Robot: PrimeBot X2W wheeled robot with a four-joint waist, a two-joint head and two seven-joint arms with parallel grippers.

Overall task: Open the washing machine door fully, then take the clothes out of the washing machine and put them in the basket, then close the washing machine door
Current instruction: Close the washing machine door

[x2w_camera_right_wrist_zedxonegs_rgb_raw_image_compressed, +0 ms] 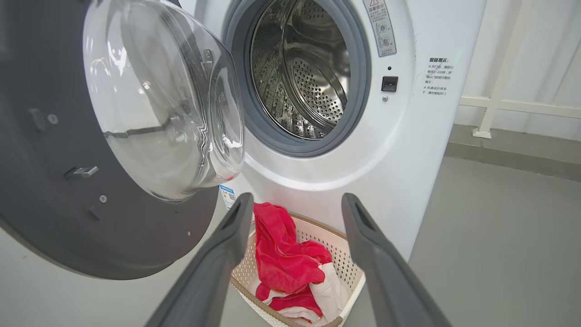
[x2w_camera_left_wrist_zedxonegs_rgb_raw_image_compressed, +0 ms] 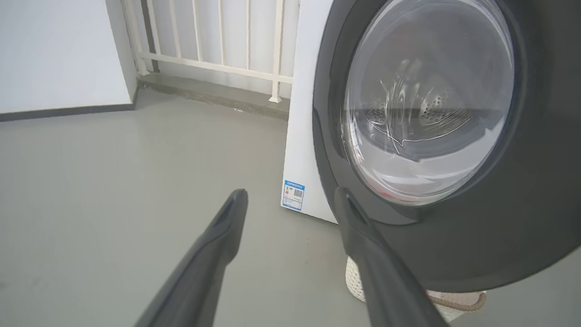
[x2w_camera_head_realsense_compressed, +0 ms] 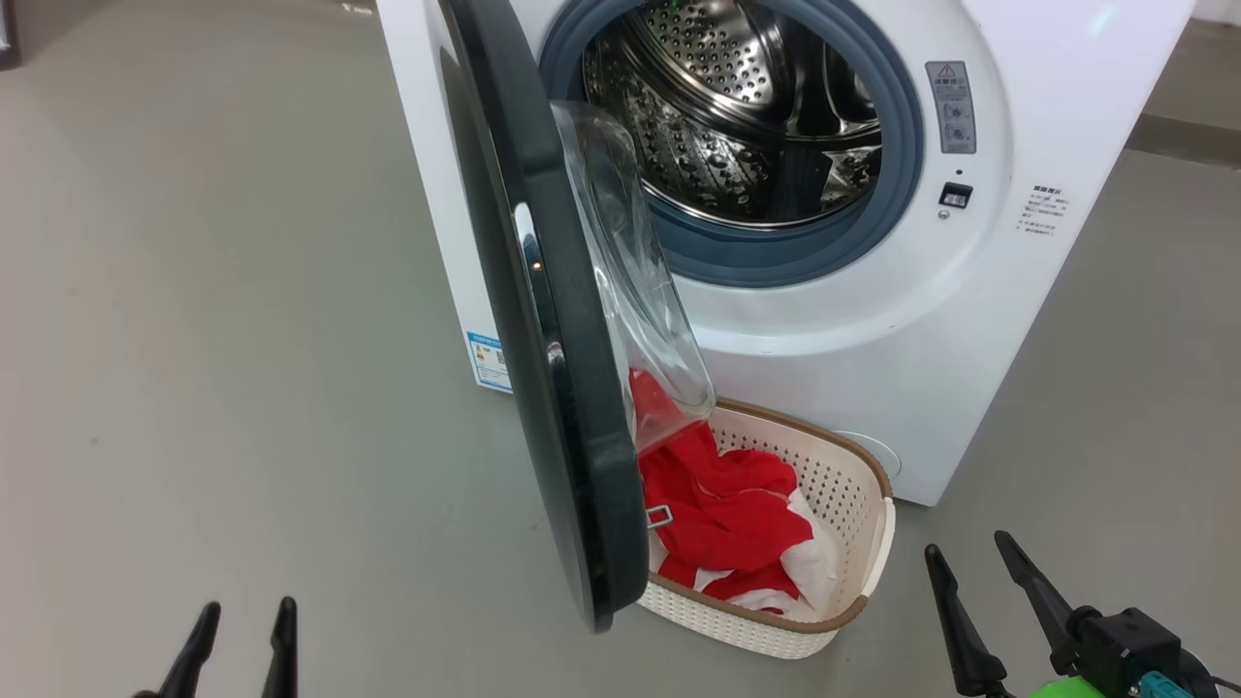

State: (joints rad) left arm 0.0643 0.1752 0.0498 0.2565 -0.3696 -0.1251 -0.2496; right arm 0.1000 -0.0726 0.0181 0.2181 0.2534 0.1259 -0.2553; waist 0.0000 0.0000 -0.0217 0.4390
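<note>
The washing machine [x2w_camera_head_realsense_compressed: 970, 320] stands with its steel drum [x2w_camera_head_realsense_compressed: 737, 107] bare. Its black-rimmed door [x2w_camera_head_realsense_compressed: 557, 388] swings out toward me, glass bowl [x2w_camera_head_realsense_compressed: 640, 271] facing the opening. Red and white clothes [x2w_camera_head_realsense_compressed: 722, 514] lie in the cream basket [x2w_camera_head_realsense_compressed: 853, 601] on the floor before the machine, partly behind the door. My left gripper [x2w_camera_head_realsense_compressed: 242, 620] is open at the lower left, short of the door's outer face [x2w_camera_left_wrist_zedxonegs_rgb_raw_image_compressed: 522, 218]. My right gripper [x2w_camera_head_realsense_compressed: 965, 553] is open at the lower right, beside the basket [x2w_camera_right_wrist_zedxonegs_rgb_raw_image_compressed: 349, 281], above the clothes [x2w_camera_right_wrist_zedxonegs_rgb_raw_image_compressed: 286, 263] in its wrist view.
Grey floor [x2w_camera_head_realsense_compressed: 213, 291] spreads wide on the left and to the right of the machine. A white railing [x2w_camera_left_wrist_zedxonegs_rgb_raw_image_compressed: 218, 41] on a low kerb and a white wall [x2w_camera_left_wrist_zedxonegs_rgb_raw_image_compressed: 59, 50] stand behind. A blue label [x2w_camera_left_wrist_zedxonegs_rgb_raw_image_compressed: 293, 195] sits low on the machine's side.
</note>
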